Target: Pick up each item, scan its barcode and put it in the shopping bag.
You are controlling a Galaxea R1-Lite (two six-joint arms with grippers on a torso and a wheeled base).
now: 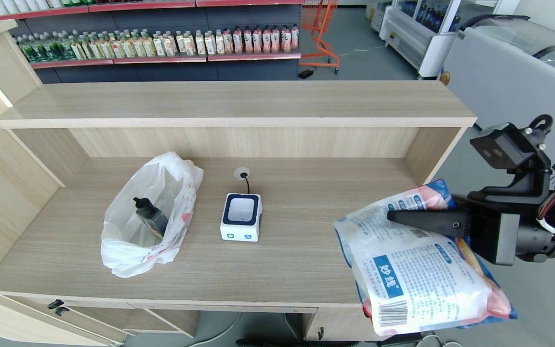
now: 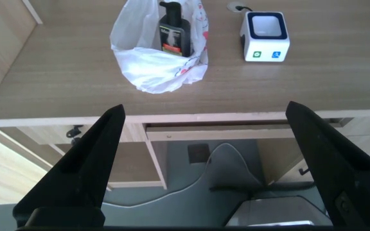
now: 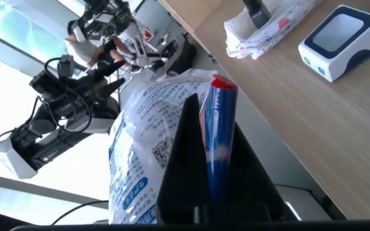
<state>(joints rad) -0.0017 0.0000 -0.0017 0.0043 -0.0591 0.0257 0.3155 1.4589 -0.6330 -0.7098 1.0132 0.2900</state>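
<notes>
1. Your right jaws are gripping the snack packet (image 1: 422, 270) near one end and holding it in the air off the right front corner of the surface (image 1: 282, 260), well apart from the scanner (image 1: 242, 217). Its barcode (image 1: 393, 313) is facing upward, so I judge you are going to have to turn that face down toward the scanner window.
2. Your left jaws are standing wide open and empty, hanging out in front of the surface's front edge, so they are keeping out of the way of the bag.
3. The surface is carrying the bag on its left and the scanner near its middle.
4. The shopping bag (image 1: 123, 241) is lying slumped with its mouth gaping open, ready to take another item.
5. The scanner is sitting just beside the bag, window up, between the bag and the packet.
6. A dark bottle (image 1: 151, 218) is leaning inside the bag; it looks like one item is already packed.
</notes>
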